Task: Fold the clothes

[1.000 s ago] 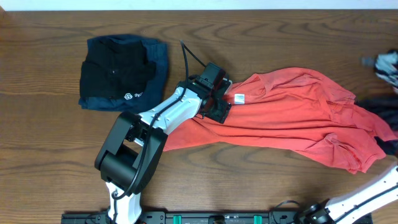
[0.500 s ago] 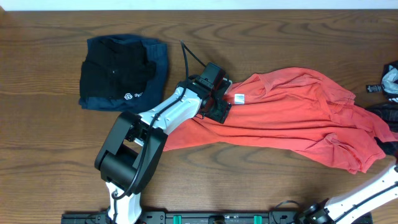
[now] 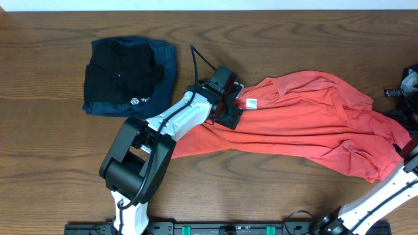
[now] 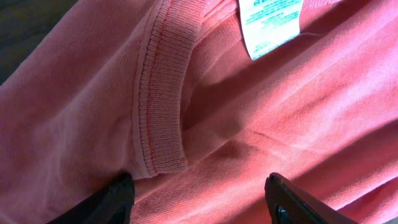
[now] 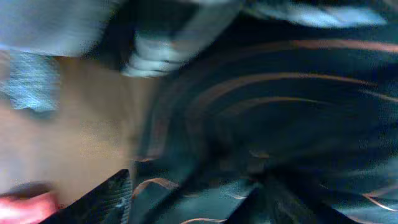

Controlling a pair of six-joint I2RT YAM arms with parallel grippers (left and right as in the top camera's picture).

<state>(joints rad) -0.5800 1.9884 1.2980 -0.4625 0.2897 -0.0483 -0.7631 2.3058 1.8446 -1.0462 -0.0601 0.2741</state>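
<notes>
The coral-red T-shirt (image 3: 313, 117) lies spread and rumpled across the right half of the desk (image 3: 52, 163), unfolded. Its collar end is toward the middle and its far hem reaches almost to the right edge. A white label (image 3: 251, 103) shows at the neckline.

The left gripper (image 4: 202, 196) hangs over that collar end. In the left wrist view its jaws stand well apart, one dark fingertip (image 4: 115, 199) at each lower corner. The ribbed collar (image 4: 161, 93) and flat red cloth lie between and beneath them, and nothing is pinched.

The right gripper (image 5: 193, 202) is at the far right edge of the desk, beyond the shirt. Its wrist view is badly blurred, but the jaws look to be apart, over dark cloth with thin orange lines (image 5: 298, 93).

At upper left, well apart from the shirt, a folded black garment (image 3: 121, 81) with a small white logo rests on a folded navy-blue garment (image 3: 166, 62).
</notes>
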